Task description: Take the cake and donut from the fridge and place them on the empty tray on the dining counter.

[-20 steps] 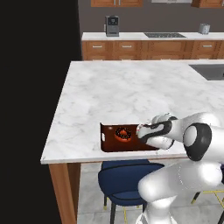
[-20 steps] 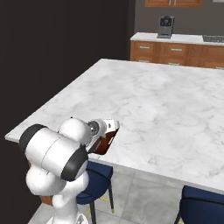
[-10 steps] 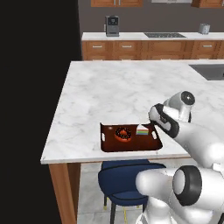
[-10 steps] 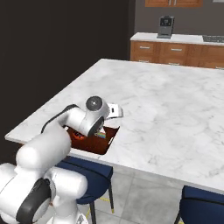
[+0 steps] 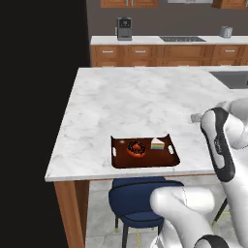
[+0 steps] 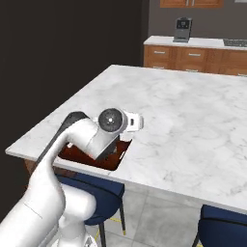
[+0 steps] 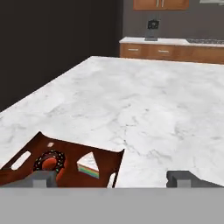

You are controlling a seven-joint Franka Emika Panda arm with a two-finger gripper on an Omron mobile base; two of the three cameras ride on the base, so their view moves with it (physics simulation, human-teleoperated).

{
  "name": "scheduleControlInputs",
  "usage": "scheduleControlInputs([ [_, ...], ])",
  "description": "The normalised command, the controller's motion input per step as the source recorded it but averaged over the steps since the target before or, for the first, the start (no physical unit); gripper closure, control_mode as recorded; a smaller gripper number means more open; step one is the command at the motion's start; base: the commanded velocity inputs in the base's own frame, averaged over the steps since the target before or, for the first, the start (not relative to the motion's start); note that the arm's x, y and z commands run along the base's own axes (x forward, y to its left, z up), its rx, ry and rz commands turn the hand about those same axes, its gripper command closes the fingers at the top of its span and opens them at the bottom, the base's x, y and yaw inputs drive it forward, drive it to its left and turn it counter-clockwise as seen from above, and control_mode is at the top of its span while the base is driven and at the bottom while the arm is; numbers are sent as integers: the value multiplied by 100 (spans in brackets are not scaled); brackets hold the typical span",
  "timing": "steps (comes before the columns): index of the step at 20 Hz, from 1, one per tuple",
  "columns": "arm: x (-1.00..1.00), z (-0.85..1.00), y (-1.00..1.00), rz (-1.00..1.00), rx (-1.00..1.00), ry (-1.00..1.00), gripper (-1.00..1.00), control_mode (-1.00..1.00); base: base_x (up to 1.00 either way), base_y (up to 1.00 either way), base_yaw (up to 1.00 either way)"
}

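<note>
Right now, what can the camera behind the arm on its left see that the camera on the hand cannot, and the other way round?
Left base view alone: the blue stool under the dining counter, the dark sink at its far right, and the robot's white arm.

Hand view alone: the tool from close by, open and holding nothing, its fingertips high over the counter.

Both: the tray holding the donut and the cake side by side, plus the coffee machine on the back counter.
</note>
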Motion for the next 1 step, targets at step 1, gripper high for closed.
scheduleControlInputs([
  [1, -100, 0, -21, 0, 2, -56, -100, -100, 0, 0, 0],
])
